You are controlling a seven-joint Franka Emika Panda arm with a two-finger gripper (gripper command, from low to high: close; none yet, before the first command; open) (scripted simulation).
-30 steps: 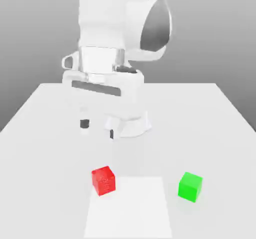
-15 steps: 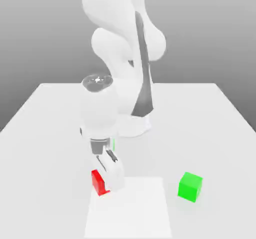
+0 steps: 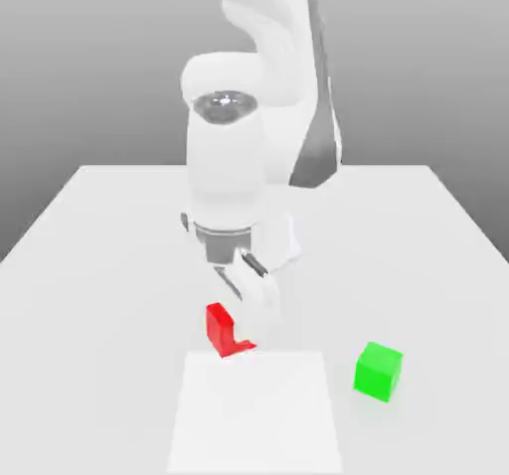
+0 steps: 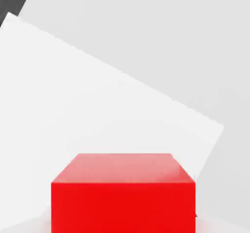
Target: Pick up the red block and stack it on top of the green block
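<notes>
Since the earlier frames, my arm has come down over the red block [image 3: 225, 330], closed on it, and carried it up and slightly toward the exterior view's right; the block no longer sits where it first rested.

The white Panda arm [image 3: 234, 170] dominates the exterior view, rising from its base at the back of the pale grey tabletop [image 3: 89, 254] and bending forward and down. A lighter white square patch [image 3: 256, 413] lies flat on the tabletop at the front.

The claw [image 3: 239, 324] points downward just above the far edge of that patch. It is clamped on the red block, which hangs between the fingers, partly hidden behind the near finger [image 3: 256, 309]. I judge the block to be lifted off the surface. In the hand view the red block [image 4: 123, 193] sits close to the lens with the patch [image 4: 97, 105] beneath it.

The green block [image 3: 379, 370] stands on the tabletop to the exterior view's right of the patch, well apart from the red block.

What could go wrong, in my judgement: the block looks square in the grip, but it could still land skewed and slide off the green block. Descending off-centre could nudge the green block aside. Releasing too high could make the red block bounce away.
</notes>
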